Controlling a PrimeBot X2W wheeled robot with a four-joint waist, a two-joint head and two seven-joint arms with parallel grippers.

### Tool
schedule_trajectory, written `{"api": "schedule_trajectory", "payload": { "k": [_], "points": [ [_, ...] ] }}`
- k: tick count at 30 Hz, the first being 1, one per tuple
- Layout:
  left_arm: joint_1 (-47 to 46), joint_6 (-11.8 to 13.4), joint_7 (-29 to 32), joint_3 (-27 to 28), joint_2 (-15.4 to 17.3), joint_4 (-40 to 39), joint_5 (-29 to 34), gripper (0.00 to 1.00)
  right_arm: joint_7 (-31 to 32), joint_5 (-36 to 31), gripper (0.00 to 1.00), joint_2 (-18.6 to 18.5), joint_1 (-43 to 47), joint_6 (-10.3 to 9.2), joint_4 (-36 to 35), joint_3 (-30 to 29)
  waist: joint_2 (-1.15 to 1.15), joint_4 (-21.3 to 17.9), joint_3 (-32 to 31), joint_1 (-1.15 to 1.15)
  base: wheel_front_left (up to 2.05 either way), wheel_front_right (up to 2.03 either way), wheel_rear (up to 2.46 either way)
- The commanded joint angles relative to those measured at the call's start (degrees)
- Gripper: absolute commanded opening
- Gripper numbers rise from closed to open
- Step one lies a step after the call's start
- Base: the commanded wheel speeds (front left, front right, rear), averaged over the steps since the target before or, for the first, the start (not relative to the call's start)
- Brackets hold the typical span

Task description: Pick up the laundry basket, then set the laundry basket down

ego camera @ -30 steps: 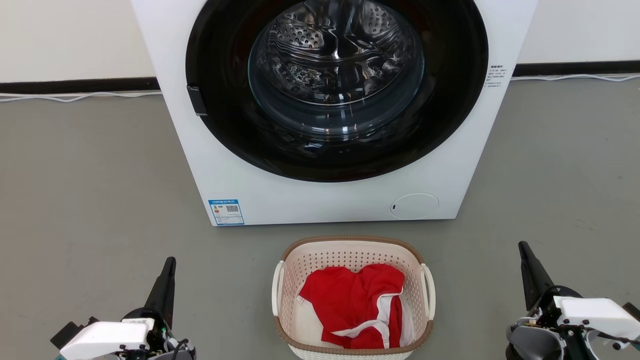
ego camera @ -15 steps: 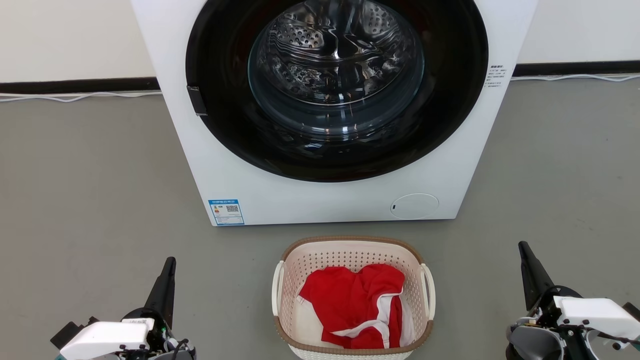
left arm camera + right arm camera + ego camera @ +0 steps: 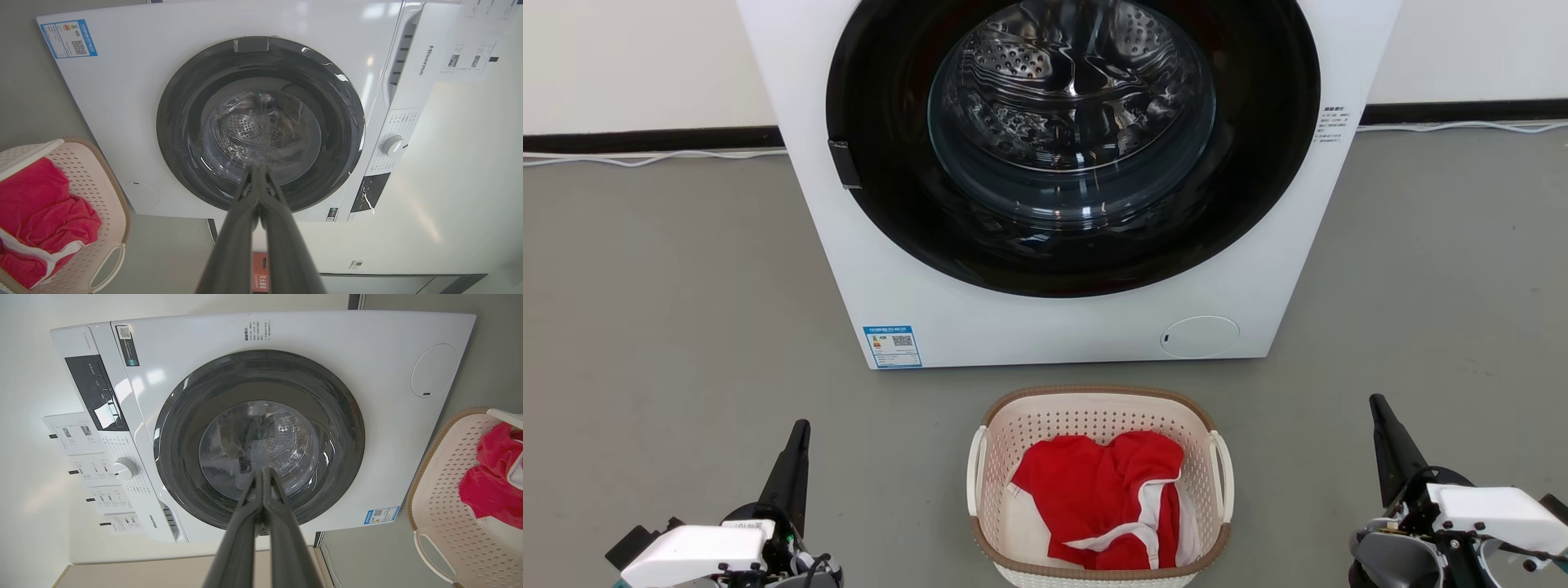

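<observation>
Laundry basket (image 3: pixel 1094 418) stands upright on the grey floor (image 3: pixel 670 310), at the near centre of the scene. It is just in front of the white washing machine (image 3: pixel 1062 327) and not touching it. It has a brown rim and a white loop handle on each side. A red garment (image 3: pixel 1103 490) with white trim lies bunched inside.

Left tool (image 3: pixel 799 433) is at near left, well apart from the basket. Its two dark fingers are pressed together, pinching nothing, with the tips pointing toward the far side.

Right tool (image 3: pixel 1380 412) is at near right, also well apart from the basket. Its fingers are pressed together and empty.

The basket lies between the two tools, with neither touching a handle.

Both wrist views look along the joined fingers at the machine's round door (image 3: pixel 1070 139): a dark ring around glass, with the steel drum behind it. A blue label (image 3: pixel 892 346) sits low on the left of the machine's front.
</observation>
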Motion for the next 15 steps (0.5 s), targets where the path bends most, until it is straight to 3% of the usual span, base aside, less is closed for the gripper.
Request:
{"api": "schedule_trajectory", "payload": {
  "k": [1, 7, 8, 15],
  "points": [
    [-3.2, -0.4, 0.3, 1.4, 0.8, -1.7, 0.0, 0.00, 0.4, 0.4, 0.00, -0.3, -1.3, 0.42, -1.8, 1.1, 0.00, 0.0, 0.0, 0.00, 0.00, 0.00, 0.00],
    [-3.2, -0.4, 0.3, 1.4, 0.8, -1.7, 0.0, 0.00, 0.4, 0.4, 0.00, -0.3, -1.3, 0.42, -1.8, 1.1, 0.00, 0.0, 0.0, 0.00, 0.00, 0.00, 0.00],
    [0.1, 0.0, 0.0, 0.0, 0.0, 0.2, 0.0, 1.00, 0.0, 0.0, 1.00, 0.0, 0.1, 0.00, 0.2, 0.0, 0.00, 0.0, 0.0, 0.00, 0.00, 0.00, 0.00],
    [0.9, 0.0, -1.3, -0.8, -0.2, 0.5, 0.1, 1.00, -1.3, -0.8, 1.00, 0.1, 0.6, 0.00, 0.5, 1.1, 0.00, 0.0, -0.1, 0.12, 0.00, 0.00, 0.00]
  ]
}}
